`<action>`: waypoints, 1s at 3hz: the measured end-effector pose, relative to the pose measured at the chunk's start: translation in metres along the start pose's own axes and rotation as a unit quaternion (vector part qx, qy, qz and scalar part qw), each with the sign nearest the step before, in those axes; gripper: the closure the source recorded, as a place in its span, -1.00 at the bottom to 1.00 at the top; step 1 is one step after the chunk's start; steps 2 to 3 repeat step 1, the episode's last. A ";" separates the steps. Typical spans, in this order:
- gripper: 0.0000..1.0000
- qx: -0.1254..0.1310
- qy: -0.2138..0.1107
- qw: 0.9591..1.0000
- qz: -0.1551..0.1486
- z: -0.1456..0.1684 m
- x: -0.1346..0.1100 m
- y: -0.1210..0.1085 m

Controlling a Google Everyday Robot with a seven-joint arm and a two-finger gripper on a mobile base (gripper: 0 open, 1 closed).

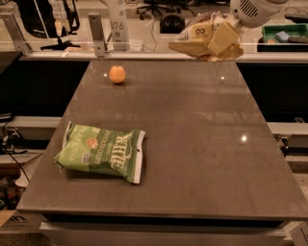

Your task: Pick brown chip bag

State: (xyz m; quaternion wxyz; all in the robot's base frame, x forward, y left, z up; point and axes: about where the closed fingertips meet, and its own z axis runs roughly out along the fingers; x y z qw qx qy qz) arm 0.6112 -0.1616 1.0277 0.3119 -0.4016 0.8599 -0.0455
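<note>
From where I stand, the white arm (253, 9) comes in at the upper right corner and slopes down toward the left. At its end the gripper (223, 38) hangs high in the air, its two pale fingers (225, 33) pressed together on the brown chip bag (192, 43), carrying it aloft.
</note>
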 end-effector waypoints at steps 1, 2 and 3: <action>1.00 -0.001 -0.002 1.000 -0.002 -0.001 -0.001 0.000; 1.00 -0.001 -0.002 1.000 -0.002 -0.001 -0.001 0.000; 1.00 -0.001 -0.002 1.000 -0.002 -0.001 -0.001 0.000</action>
